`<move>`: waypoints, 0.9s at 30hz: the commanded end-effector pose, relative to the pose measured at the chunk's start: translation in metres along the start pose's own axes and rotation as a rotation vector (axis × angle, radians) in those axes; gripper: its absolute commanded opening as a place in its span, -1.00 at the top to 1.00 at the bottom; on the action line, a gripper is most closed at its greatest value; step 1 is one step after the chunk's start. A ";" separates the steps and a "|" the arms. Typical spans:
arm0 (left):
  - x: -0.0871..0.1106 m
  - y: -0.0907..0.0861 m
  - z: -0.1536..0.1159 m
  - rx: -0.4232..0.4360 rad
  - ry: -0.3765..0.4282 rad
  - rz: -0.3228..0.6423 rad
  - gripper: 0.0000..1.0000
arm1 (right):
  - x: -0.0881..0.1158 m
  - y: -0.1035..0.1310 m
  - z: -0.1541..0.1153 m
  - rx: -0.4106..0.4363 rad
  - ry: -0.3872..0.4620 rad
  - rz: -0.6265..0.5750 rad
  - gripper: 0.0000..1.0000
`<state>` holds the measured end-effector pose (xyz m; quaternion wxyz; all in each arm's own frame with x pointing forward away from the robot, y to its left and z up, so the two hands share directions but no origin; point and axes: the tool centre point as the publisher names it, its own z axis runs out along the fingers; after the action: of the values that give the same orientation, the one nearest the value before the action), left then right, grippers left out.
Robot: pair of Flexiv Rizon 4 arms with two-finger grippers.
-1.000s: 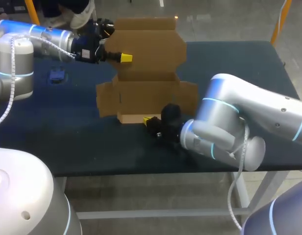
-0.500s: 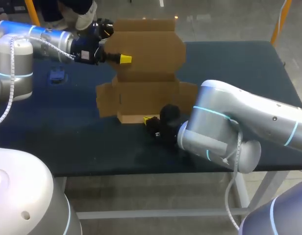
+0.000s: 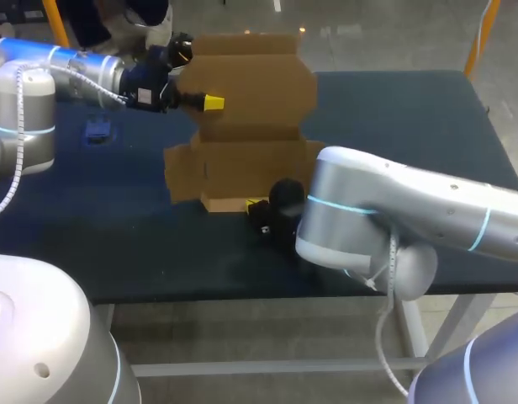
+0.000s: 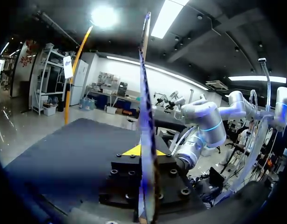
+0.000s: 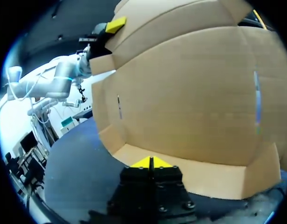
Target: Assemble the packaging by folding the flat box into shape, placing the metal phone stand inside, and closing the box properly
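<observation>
A flat brown cardboard box (image 3: 255,80) is standing upright near the middle of a dark table (image 3: 393,109), its side wings spreading out and a low front flap (image 3: 225,202) lying at its foot. The left gripper (image 3: 210,103) is reaching in from the side and pinching the upper panel's edge, one yellow-tipped finger on each face of the sheet. The right gripper (image 3: 256,204) is sitting low at the front flap with its fingertips closed; whether they are touching the flap is hard to tell. The step in hand is probably raising that flap along its crease. Doing it well is likely calling for a firm hold above, plus a low, even push square to the fold, so the sheet is not twisting. The box is standing well inside the table's edges, with open surface showing to its right. The right arm's bulky elbow is crowding the near edge. A small blue object (image 3: 96,129) is lying well apart, under the left arm.
</observation>
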<state>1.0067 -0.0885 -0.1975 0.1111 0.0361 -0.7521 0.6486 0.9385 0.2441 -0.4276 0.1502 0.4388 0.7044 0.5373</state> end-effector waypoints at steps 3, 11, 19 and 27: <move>-0.001 0.004 -0.001 -0.007 0.014 0.000 1.00 | 0.001 -0.004 0.006 -0.003 -0.144 0.013 1.00; 0.000 0.004 -0.001 -0.010 0.016 0.000 1.00 | 0.001 -0.004 0.006 -0.003 -0.144 0.013 1.00; 0.020 0.004 0.007 -0.031 0.006 0.028 1.00 | 0.001 -0.004 0.006 -0.003 -0.144 0.013 1.00; 0.044 0.005 0.013 -0.043 -0.006 0.045 1.00 | 0.001 -0.004 0.006 -0.003 -0.144 0.013 1.00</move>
<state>0.9749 -0.0958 -0.1979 0.1125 0.0052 -0.7629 0.6366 0.9390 0.2438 -0.4276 0.1774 0.4666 0.6939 0.5190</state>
